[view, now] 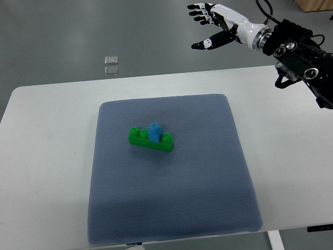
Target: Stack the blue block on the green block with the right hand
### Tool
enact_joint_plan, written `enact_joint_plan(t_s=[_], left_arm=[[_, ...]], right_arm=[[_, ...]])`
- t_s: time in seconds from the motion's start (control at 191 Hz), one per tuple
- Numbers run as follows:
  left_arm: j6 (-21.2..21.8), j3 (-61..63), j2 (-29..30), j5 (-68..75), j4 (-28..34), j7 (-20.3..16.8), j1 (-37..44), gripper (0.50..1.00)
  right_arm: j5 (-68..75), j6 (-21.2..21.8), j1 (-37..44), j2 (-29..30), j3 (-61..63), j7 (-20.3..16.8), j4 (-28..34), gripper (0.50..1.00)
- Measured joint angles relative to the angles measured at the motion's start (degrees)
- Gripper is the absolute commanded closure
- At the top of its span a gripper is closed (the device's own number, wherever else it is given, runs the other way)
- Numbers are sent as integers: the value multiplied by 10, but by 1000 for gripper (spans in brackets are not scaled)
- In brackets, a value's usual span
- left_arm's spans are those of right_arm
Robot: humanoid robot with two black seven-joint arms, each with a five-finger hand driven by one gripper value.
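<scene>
One blue block (154, 132) sits on top of the green block (151, 139), roughly at the middle of its length, seated among the studs. Blue one is small and single-stud, upright, looks squarely placed. Green one is long and low, with round studs showing on both sides of the blue: two on the left end, one on the right end. It runs slightly diagonal, left end a bit farther from the camera than the right end.

Both blocks rest on a blue-grey mat (171, 208), a little above and left of the mat's centre. Mat is roughly square with rounded corners and a dotted texture, and nothing else lies on it. Mat lies on a white table (47, 156), with bare tabletop visible on the left, right and far sides.

Right hand (210, 27) is up at the top right, well apart from the blocks, past the table's far edge and over the grey floor. Fingers (197, 13) are spread wide with the thumb out below them, holding nothing. White shell, black fingertips. Its arm (296, 49) enters from the right edge, black links and a cable near the wrist.

Two small clear square things (111, 65) lie on the floor beyond the table at upper left, one just behind the other. Can't tell what they are.
</scene>
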Motion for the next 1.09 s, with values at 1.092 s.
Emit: enact_joint_plan(t_s=[1.092], left_arm=[[0, 0, 0, 0, 0, 0, 1, 500]], right_arm=[[504, -62, -140, 83, 69, -3, -33, 589]])
